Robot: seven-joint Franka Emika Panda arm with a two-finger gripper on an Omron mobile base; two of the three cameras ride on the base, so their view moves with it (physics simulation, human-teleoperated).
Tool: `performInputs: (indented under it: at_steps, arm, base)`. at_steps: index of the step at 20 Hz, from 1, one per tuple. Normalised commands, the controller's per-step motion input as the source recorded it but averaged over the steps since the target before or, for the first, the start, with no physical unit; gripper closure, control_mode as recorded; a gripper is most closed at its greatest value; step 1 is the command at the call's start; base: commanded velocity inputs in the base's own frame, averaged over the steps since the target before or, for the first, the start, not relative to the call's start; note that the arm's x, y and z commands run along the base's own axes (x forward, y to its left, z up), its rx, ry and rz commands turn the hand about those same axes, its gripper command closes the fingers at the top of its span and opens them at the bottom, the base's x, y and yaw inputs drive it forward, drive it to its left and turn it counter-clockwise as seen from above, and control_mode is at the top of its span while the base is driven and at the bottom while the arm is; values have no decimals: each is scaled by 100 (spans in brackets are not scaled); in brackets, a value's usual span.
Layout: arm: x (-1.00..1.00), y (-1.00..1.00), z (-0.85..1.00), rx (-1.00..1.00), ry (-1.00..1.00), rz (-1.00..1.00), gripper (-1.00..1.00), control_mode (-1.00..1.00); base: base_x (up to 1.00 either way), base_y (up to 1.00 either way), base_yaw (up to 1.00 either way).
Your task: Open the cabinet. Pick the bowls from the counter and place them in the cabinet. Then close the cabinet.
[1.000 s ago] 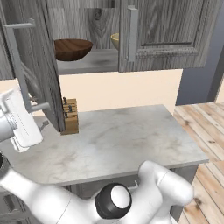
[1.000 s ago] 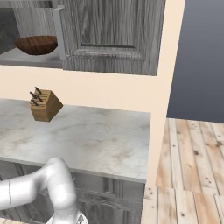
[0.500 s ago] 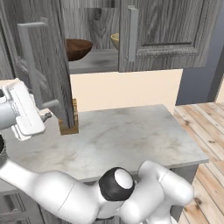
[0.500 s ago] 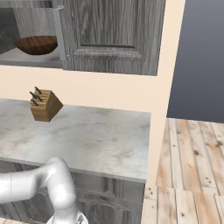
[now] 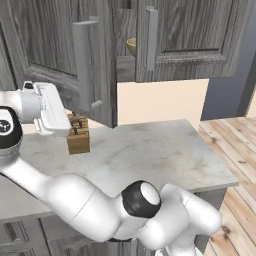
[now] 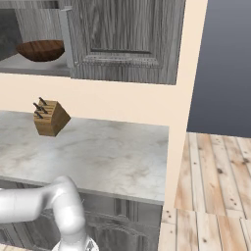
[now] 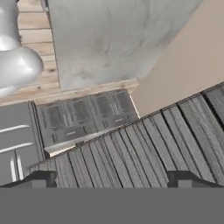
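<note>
Dark grey wood grain identifies the cabinet (image 5: 165, 35), and its left door (image 5: 65, 50) has swung further toward closed than half a second ago: in the left base view that door now covers the shelf section where the brown bowl (image 6: 41, 50) was visible earlier. The right base view, beside the right door (image 6: 125, 41), shows this wide wooden bowl resting on the cabinet shelf, unchanged. The beige bowl (image 5: 131, 46) is seen through the narrow gap between the two doors, also on the shelf. Judgement: both bowls are stored, and the closing step is under way but incomplete, since the left door stands ajar.

Landmark for position: the left door's vertical bar handle (image 5: 84, 70). The white hand sits below and to the left of this handle, close to the door's lower edge and above the knife block (image 5: 78, 137) on the marbled surface (image 5: 150, 155). The arm loops from the base at lower right, across the foreground, and up the left side.

The pincer (image 7: 111, 177) stands fully spread and grasps nothing; its two dark tips appear in the hand view with the door's grain running close between and ahead of them. Whether a tip touches the door cannot be determined.

Judgement: continued pushing on the left door would complete the task.
</note>
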Motion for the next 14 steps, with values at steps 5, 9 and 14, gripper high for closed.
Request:
performInputs:
  at_steps: [5, 9, 14]
  arm:
    - [0, -100, 4, 1, 11, 9, -100, -100]
    - [13, -100, 19, 11, -4, 29, -100, -100]
    - [22, -100, 27, 19, -33, 45, -100, -100]
  base:
    - [0, 0, 0]
    - [0, 0, 0]
    - [0, 0, 0]
